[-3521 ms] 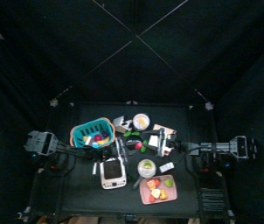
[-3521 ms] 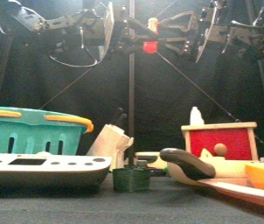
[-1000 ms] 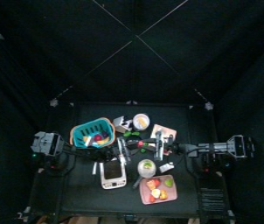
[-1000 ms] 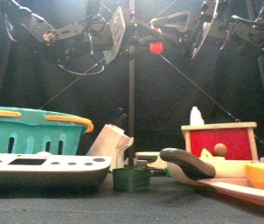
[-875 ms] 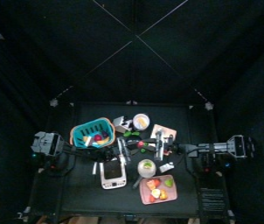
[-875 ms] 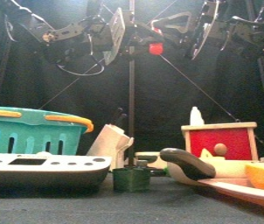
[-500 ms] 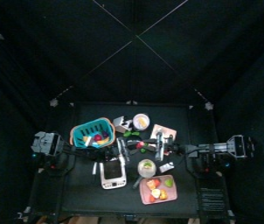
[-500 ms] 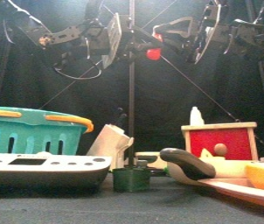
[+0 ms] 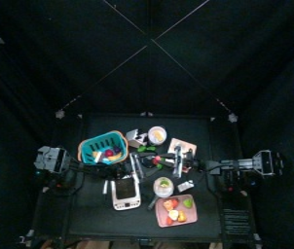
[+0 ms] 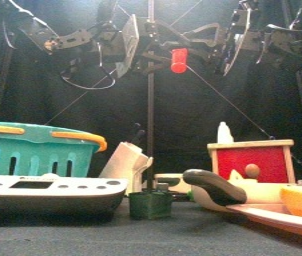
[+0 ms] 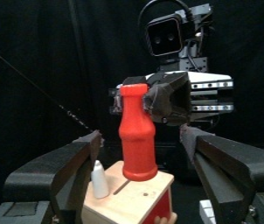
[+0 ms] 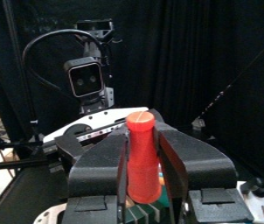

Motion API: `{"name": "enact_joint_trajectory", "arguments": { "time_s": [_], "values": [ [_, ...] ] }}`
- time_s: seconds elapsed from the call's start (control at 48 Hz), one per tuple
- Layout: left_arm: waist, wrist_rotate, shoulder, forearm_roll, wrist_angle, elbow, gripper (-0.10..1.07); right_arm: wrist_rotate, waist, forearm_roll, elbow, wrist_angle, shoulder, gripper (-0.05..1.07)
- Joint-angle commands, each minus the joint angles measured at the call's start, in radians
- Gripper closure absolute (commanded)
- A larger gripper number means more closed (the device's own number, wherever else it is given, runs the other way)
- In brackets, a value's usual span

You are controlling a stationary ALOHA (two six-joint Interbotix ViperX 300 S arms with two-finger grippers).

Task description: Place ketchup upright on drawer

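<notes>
The ketchup (image 10: 178, 60) is a red bottle held high in the air above the table's middle. My right gripper (image 12: 142, 150) is shut on the ketchup (image 12: 141, 127), which stands upright between its jaws. In the left wrist view the ketchup (image 11: 135, 138) stands between the jaws of my left gripper (image 11: 142, 136), which is open wide and touches nothing. The drawer (image 10: 251, 160), a red box in a wooden frame, stands on the table at the right, and the drawer (image 11: 128, 199) also shows below the bottle in the left wrist view.
A small white bottle (image 10: 225, 133) stands on the drawer's top. A teal basket (image 10: 34, 150), a white scale (image 10: 47, 190) and a green cup (image 10: 150, 205) fill the table's left and front. A plate (image 10: 267, 222) with fruit lies at the front right.
My left gripper has opened and let go of the ketchup. The bottle now hangs more upright in the right gripper alone.
</notes>
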Motion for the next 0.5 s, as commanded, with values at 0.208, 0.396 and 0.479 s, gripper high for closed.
{"name": "enact_joint_trajectory", "arguments": {
  "time_s": [0.208,0.396,0.479],
  "values": [
    [0.002,0.0,-0.069,-0.049,-0.009,0.041,-0.06,0.002,-0.005,0.009,0.034,0.023,-0.044,0.45],
    [-0.003,0.0,-0.126,-0.127,-0.008,0.098,-0.05,-0.002,-0.02,0.081,0.097,0.117,-0.11,0.45],
    [-0.003,0.003,-0.164,-0.172,0.012,0.127,-0.06,-0.006,-0.028,0.11,0.129,0.146,-0.144,0.45]
  ]
}}
